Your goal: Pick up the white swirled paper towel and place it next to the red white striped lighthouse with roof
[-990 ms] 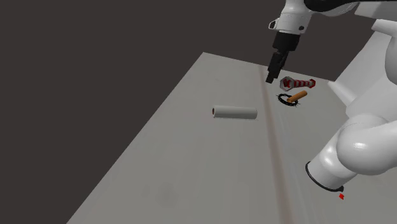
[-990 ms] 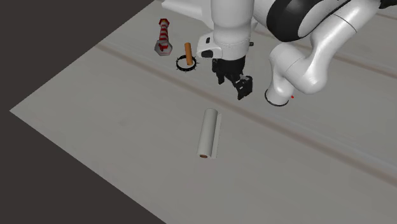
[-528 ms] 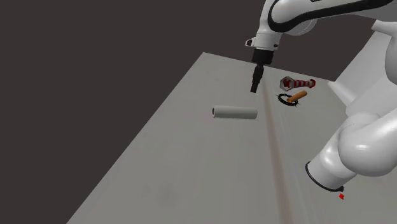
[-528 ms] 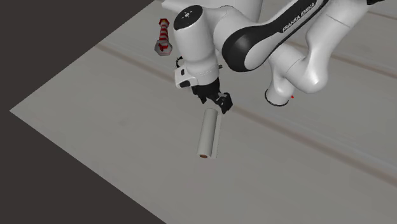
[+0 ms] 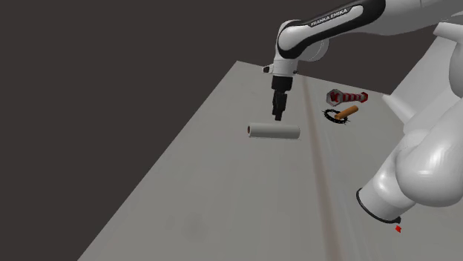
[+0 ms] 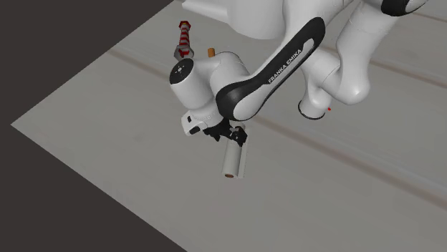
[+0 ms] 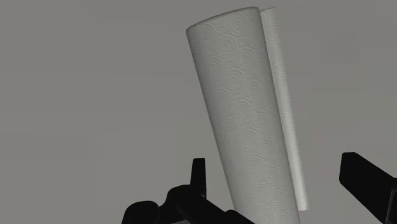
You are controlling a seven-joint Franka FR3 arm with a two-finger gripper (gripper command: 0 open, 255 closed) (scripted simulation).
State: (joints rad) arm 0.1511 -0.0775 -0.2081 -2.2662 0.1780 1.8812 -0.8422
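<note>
1. Claw (image 5: 279,115), black and two-fingered, hangs fingers-down just above the paper towel roll (image 5: 274,131) at the centre of the shoulder view. Seen from the wrist, the claw (image 7: 273,164) stands wide open, its fingers (image 7: 198,175) well apart, the paper towel roll (image 7: 242,108) lying between them, and nothing is gripped.
2. At the far left of the shoulder view is a dark backdrop (image 5: 89,89). Beside it, the pale grey work surface (image 5: 222,193) runs from the lower left up to the upper centre.
3. At the frame's centre the roll lies on its side on that surface, a grey-white cylinder with its long axis across the picture. The wrist view shows embossed swirls and a loose sheet edge along one side.
4. Right of the roll, a darker seam (image 5: 320,170) runs down the surface to the bottom edge.
5. Toward the upper right, an orange peg (image 5: 346,113) lies across a black ring (image 5: 334,116). Just beyond it the red-and-white striped lighthouse (image 5: 347,97) appears to lie on its side, well apart from the roll.
6. At the far right, the white arm (image 5: 423,170) bulks large, with a small red mark (image 5: 398,228) below it.
7. In the second exterior view, the lighthouse (image 6: 185,39) sits upper left and the orange peg (image 6: 210,51) is partly hidden behind the arm (image 6: 251,86). At the centre, the claw (image 6: 236,136) is over the upper end of the roll (image 6: 233,159).
</note>
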